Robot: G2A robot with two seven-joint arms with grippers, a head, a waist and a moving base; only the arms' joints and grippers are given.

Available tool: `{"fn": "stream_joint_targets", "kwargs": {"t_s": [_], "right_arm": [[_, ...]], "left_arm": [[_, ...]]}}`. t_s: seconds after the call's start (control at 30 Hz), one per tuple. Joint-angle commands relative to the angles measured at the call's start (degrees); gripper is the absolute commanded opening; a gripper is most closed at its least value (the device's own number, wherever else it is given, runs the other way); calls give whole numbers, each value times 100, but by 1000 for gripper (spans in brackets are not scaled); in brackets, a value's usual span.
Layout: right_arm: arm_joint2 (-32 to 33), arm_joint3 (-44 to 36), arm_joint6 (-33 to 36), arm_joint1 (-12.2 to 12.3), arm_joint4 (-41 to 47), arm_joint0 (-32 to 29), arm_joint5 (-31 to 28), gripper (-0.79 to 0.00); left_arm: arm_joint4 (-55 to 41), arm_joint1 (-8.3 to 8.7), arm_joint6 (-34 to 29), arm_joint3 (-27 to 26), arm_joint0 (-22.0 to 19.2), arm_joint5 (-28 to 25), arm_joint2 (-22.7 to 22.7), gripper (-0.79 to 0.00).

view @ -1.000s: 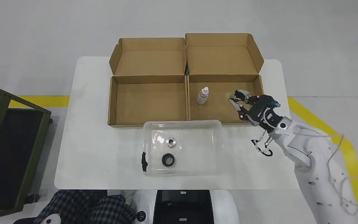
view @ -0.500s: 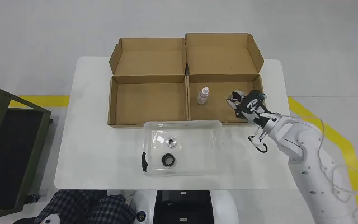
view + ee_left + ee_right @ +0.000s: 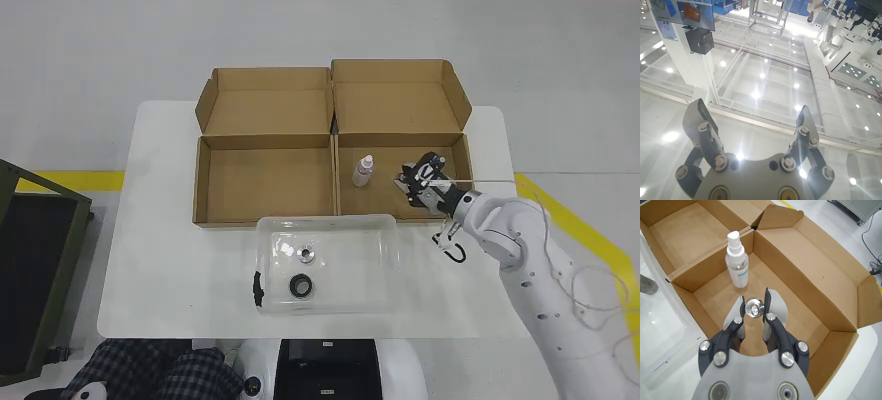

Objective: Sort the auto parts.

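**Over the right cardboard box (image 3: 400, 137), a silver bolt (image 3: 754, 309) in the right hand (image 3: 754, 295)**

Above that box's floor the right hand was clenched on the bolt, one ribbed pad at each side of its head; just beyond it a clear spray bottle (image 3: 737, 264) stood upright on the cardboard, white cap on, close to the wall shared with the left cardboard box (image 3: 265, 185); nearer the robot, on the white bench (image 3: 160, 250), sat a clear plastic bin (image 3: 380, 265) that touched the boxes' front walls; inside it lay a small silver part (image 3: 300, 253) and a black ring (image 3: 302, 286), apart from each other; the left hand (image 3: 751, 106) pointed up at the ceiling lights, fingers spread wide, grasping nothing.
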Motion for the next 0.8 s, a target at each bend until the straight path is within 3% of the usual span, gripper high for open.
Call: {"fn": "stream_joint_targets", "kwargs": {"t_s": [0.0,0.43,0.6,0.77], "right_arm": [[-84,66,58,-17,-77,91,105,-785],[-704,676,264,-175,2,625,234,-785],[-872,910,295,-228,30,781,267,-723],[-987,1071,349,-269,49,883,300,-711]], "left_arm": [[0,0,0,0,0,0,0,0],[0,0,0,0,0,0,0,0],[0,0,0,0,0,0,0,0],[0,0,0,0,0,0,0,0]]}}
